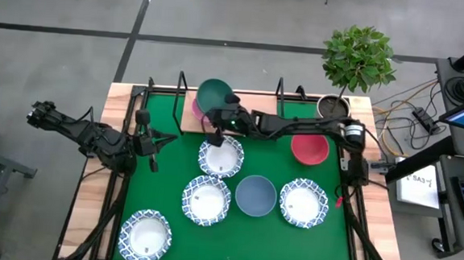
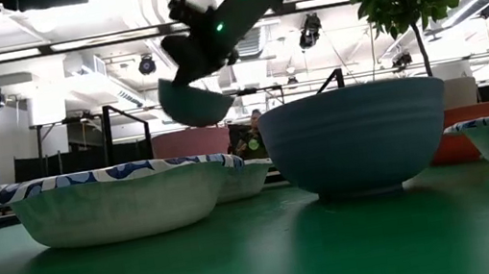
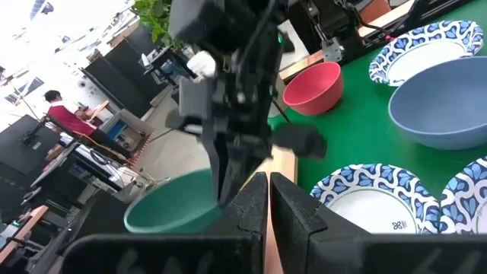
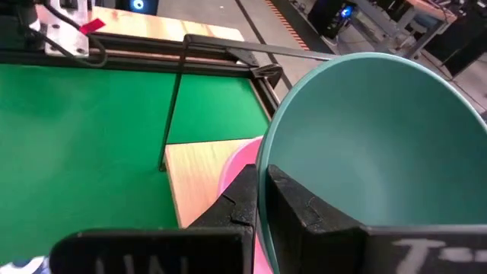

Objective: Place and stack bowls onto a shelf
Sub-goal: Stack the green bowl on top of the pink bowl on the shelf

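My right gripper (image 4: 262,199) is shut on the dark green bowl (image 1: 214,95), which is above the pink bowl (image 4: 237,173). The pink bowl rests on the left end of the light-wood shelf (image 4: 199,169) at the mat's far edge. In the low view the green bowl (image 2: 195,102) hangs clear above the pink bowl (image 2: 191,142). My left gripper (image 1: 165,140) is shut and empty over the mat's left side, away from the bowls. The red bowl (image 1: 309,148), the grey-blue bowl (image 1: 255,195) and several white blue-rimmed bowls (image 1: 221,157) stand on the green mat. My right gripper pinches the green bowl's rim (image 4: 268,156) with one finger inside the bowl (image 4: 304,209) and one outside (image 4: 242,199). It comes from the table's right side. The bowl is lifted clear and tilted, above the pink bowl.
A potted plant (image 1: 356,61) stands at the far right corner beside the shelf. Black wire uprights (image 4: 173,106) rise from the shelf's edges. The shelf's middle and right part (image 1: 266,108) lies under my right arm. A person shows beyond the table (image 3: 65,114).
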